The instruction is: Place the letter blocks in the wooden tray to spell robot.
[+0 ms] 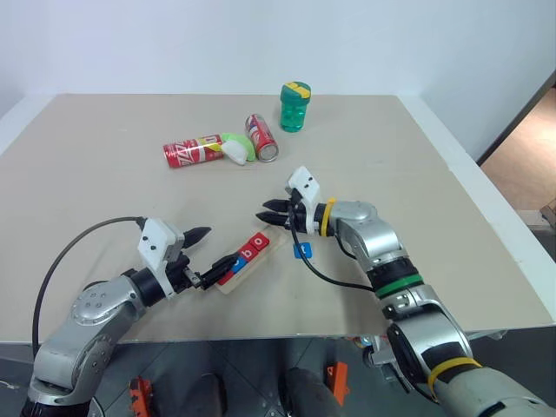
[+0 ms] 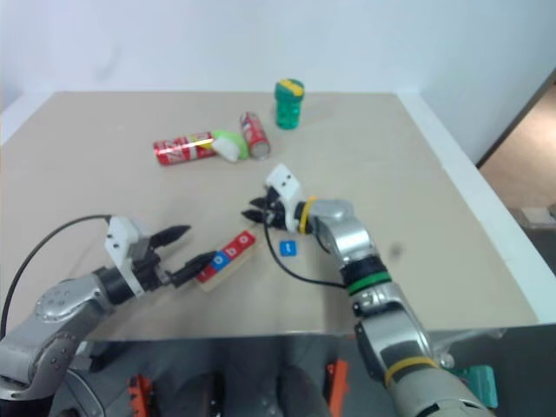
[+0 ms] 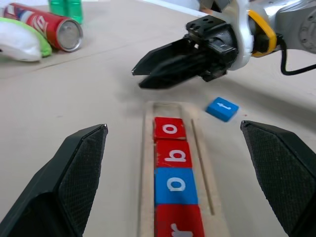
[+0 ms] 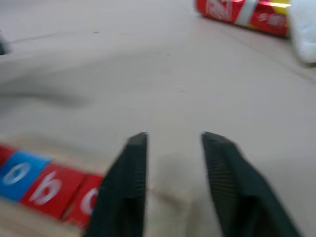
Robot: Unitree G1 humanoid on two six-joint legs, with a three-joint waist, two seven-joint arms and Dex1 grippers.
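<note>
Blue "t" block (image 1: pixel 301 250) beside wooden tray (image 3: pixel 146 163) (both grippers empty: left (image 1: pixel 201 257) wide apart, right (image 1: pixel 271 216) nearly closed).

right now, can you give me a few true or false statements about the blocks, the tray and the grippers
1. Four letter blocks sit in the wooden tray. True: r, o, b and o.
2. The blue t block is already in the tray. False: it lies on the table beside the tray's far end.
3. The left gripper is open, with a finger on either side of the tray. True.
4. The right gripper holds the t block. False: it holds nothing, and it hovers above the table near the tray's far end.
5. Both soda cans stand upright. False: both red cans lie on their sides.
</note>
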